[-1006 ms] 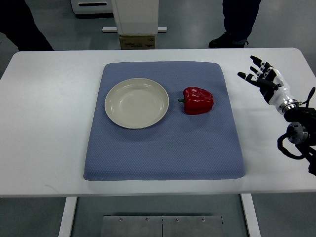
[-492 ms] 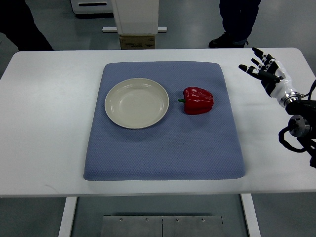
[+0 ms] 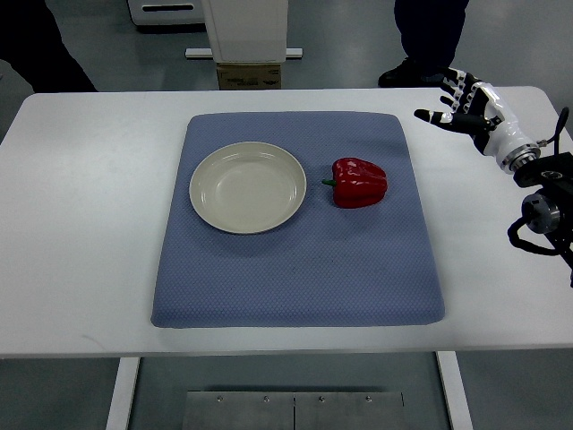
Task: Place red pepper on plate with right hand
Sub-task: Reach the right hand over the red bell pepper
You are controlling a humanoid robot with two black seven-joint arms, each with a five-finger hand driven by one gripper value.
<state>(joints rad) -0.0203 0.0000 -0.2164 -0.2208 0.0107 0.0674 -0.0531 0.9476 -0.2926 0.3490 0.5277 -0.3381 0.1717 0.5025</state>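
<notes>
A red pepper (image 3: 360, 182) lies on its side on the blue mat (image 3: 298, 269), its green stem pointing left toward the cream plate (image 3: 248, 187). The plate sits just left of it with nothing on it. My right hand (image 3: 458, 100) hovers over the table's far right corner, well to the right of and beyond the pepper. Its fingers are spread and hold nothing. No left arm shows in the top view.
The white table (image 3: 81, 224) carries the mat at its centre. A person's dark legs and shoes (image 3: 421, 54) stand beyond the far edge. A white machine base (image 3: 242, 36) stands behind the table.
My right hand has risen toward the far edge and shifted slightly left, still spread. Pepper and plate have not moved.
</notes>
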